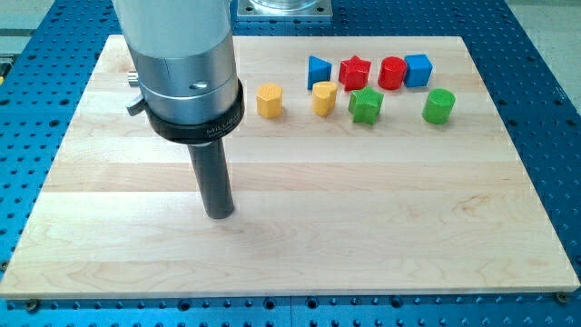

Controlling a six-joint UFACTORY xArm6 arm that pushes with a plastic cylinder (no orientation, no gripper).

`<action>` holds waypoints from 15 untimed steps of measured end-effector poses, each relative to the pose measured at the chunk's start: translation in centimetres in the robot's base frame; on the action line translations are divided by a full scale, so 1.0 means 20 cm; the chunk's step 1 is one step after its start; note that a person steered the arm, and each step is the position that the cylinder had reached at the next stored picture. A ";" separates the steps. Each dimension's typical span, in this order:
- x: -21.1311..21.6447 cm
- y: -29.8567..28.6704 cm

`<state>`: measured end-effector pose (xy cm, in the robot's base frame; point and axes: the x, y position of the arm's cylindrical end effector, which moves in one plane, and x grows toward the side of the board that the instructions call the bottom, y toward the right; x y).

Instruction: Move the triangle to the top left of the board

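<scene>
Wooden board [300, 236] on blue perforated table [545, 109]. No jaws on this rig, only a dark rod; nothing to open or close.

My tip [219, 214] down on bare wood, left of board centre, touching no block. All blocks well apart from it, toward 1–2 o'clock.

Blue triangle [318, 70] near the view's top edge, at about 1 o'clock from my tip. Red star [355, 72] just beside it at 3 o'clock, a small gap between. Red cylinder [392, 73] further along at 3 o'clock, then blue cube [418, 69] touching the cylinder.

Yellow hexagon [270, 100] at 8 o'clock from the triangle, apart. Second yellow block [325, 98], shape unclear, just below the triangle at 6 o'clock. Green star [366, 105] close beside that one at 3 o'clock. Green cylinder [438, 106] alone, at 5 o'clock from the blue cube.

Rod housing [186, 64] hides the board's top-left part.
</scene>
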<state>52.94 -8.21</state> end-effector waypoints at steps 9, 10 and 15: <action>-1.28 1.82; -1.47 1.73; -1.64 0.90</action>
<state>20.18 9.70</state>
